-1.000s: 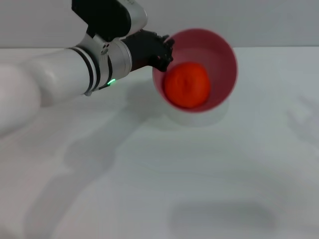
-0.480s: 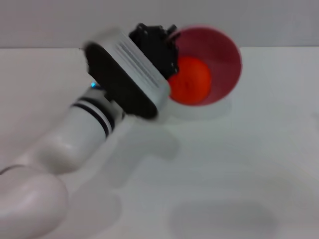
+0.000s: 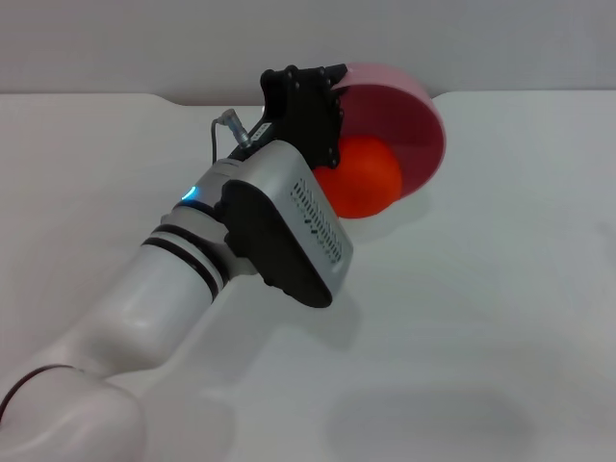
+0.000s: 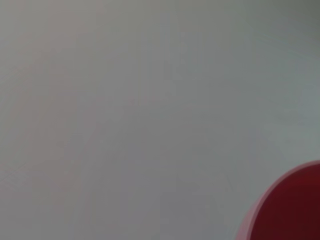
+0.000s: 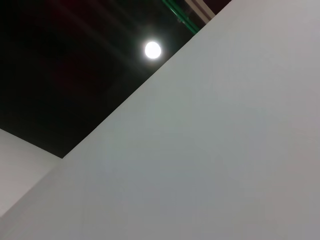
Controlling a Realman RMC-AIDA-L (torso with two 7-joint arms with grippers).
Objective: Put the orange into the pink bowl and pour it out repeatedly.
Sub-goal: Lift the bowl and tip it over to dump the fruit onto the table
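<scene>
In the head view my left gripper (image 3: 322, 120) is shut on the left rim of the pink bowl (image 3: 409, 115), which is lifted off the table and tipped steeply toward me. The orange (image 3: 364, 175) rests at the lowered near lip of the bowl, partly over the edge. My left arm reaches up from the lower left, its wrist rolled over. The left wrist view shows only a curved piece of the pink bowl (image 4: 290, 205) at one corner. My right gripper is out of view.
A white table (image 3: 481, 308) spreads under the bowl and to the right. A pale wall rises behind the table's far edge. The right wrist view shows only a white panel and a dark ceiling with a lamp.
My left wrist has rolled over, tipping the bowl further toward me. The orange has slid from inside the bowl down to its near lip.
</scene>
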